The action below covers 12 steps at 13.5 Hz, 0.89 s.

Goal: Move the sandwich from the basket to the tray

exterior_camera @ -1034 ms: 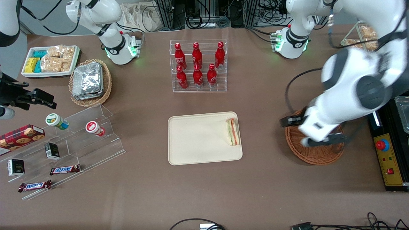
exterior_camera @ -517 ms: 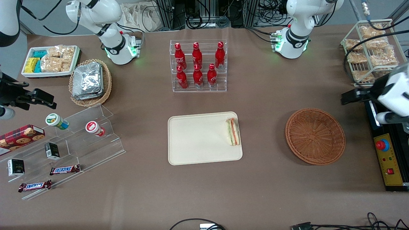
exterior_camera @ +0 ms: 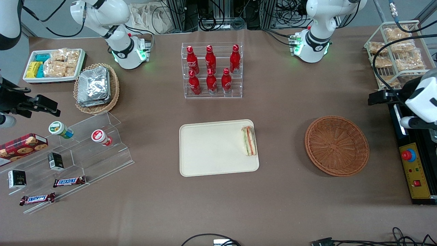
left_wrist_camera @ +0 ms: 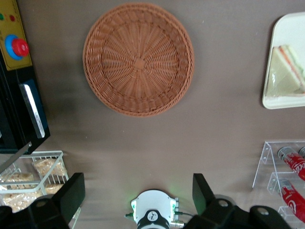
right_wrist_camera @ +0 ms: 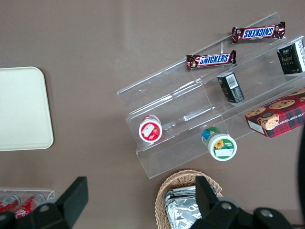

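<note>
The sandwich [exterior_camera: 249,140] lies on the cream tray [exterior_camera: 211,150], by the tray's edge nearest the basket, with its green and orange-red stripes facing up. The round reddish-brown basket [exterior_camera: 336,145] stands empty on the table beside the tray. My left gripper [exterior_camera: 397,109] hangs open and empty, high over the table's edge at the working arm's end, well clear of the basket. The left wrist view looks down between the spread fingers [left_wrist_camera: 71,195] of the gripper [left_wrist_camera: 137,191] onto the basket [left_wrist_camera: 138,59], the sandwich [left_wrist_camera: 286,71] and a corner of the tray [left_wrist_camera: 295,28].
A clear rack of red bottles [exterior_camera: 211,70] stands farther from the camera than the tray. A wire rack of bagged pastries [exterior_camera: 396,51] and a yellow control box [exterior_camera: 414,171] sit at the working arm's end. An oval basket of foil packs [exterior_camera: 96,87], a white snack bin [exterior_camera: 54,65] and an acrylic shelf [exterior_camera: 68,160] lie toward the parked arm's end.
The left arm has swung off the basket to the working arm's end of the table and risen, leaving the basket uncovered. The sandwich has stayed on the tray.
</note>
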Tool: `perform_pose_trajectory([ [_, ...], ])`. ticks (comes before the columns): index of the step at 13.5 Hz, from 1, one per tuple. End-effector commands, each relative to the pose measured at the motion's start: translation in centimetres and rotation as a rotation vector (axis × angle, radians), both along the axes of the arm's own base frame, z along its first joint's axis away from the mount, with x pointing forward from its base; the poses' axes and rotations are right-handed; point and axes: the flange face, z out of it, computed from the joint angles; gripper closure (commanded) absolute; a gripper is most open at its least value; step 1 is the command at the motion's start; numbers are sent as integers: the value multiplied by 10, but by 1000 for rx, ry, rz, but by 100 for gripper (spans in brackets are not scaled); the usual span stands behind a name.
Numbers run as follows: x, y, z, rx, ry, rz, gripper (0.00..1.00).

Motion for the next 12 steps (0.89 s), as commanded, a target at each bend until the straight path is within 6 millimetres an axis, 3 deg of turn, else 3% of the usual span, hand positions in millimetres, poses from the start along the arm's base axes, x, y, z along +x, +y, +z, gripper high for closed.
perform_pose_trajectory([
  [1, -25, -1, -5, 32, 26, -19, 0],
  [7, -57, -11, -4, 57, -125, -32, 0],
  [9, -58, -18, -3, 54, -146, -47, 0],
  [12, -53, 6, -1, 30, -161, -19, 0],
])
